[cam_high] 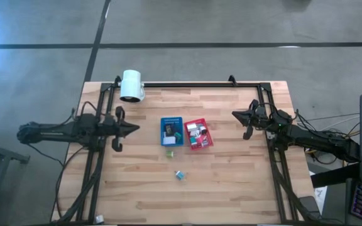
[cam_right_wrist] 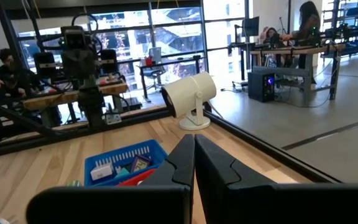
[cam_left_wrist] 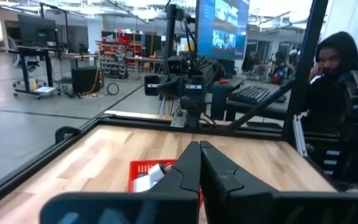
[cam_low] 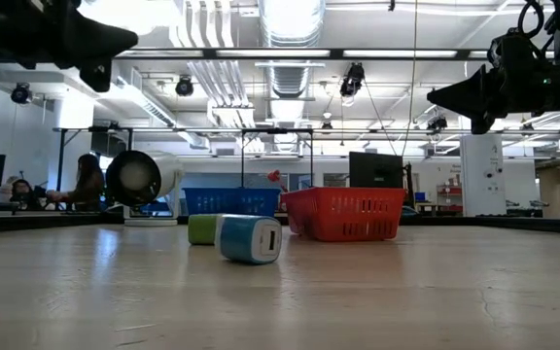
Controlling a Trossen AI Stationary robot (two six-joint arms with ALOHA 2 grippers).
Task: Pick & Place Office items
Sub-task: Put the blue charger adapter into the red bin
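Two office items lie loose on the wooden table: a small green block (cam_high: 169, 153) (cam_low: 201, 229) and a teal-and-white block (cam_high: 180, 175) (cam_low: 250, 239), nearer the table's near edge. More small items lie inside the blue tray (cam_high: 171, 131) (cam_right_wrist: 126, 162) and the red tray (cam_high: 198, 134) (cam_left_wrist: 160, 177). My left gripper (cam_high: 137, 128) (cam_left_wrist: 199, 149) hovers shut, left of the blue tray. My right gripper (cam_high: 234, 114) (cam_right_wrist: 194, 140) hovers shut, right of the red tray. Both are well above the table in the low view.
A big white cylinder (cam_high: 131, 86) (cam_low: 144, 178) (cam_right_wrist: 188, 93) stands on its foot near the table's far left corner. A black frame (cam_high: 187, 83) runs along the far and side edges. Bare wood lies toward the near edge. A person (cam_left_wrist: 334, 62) sits beyond the table's right side.
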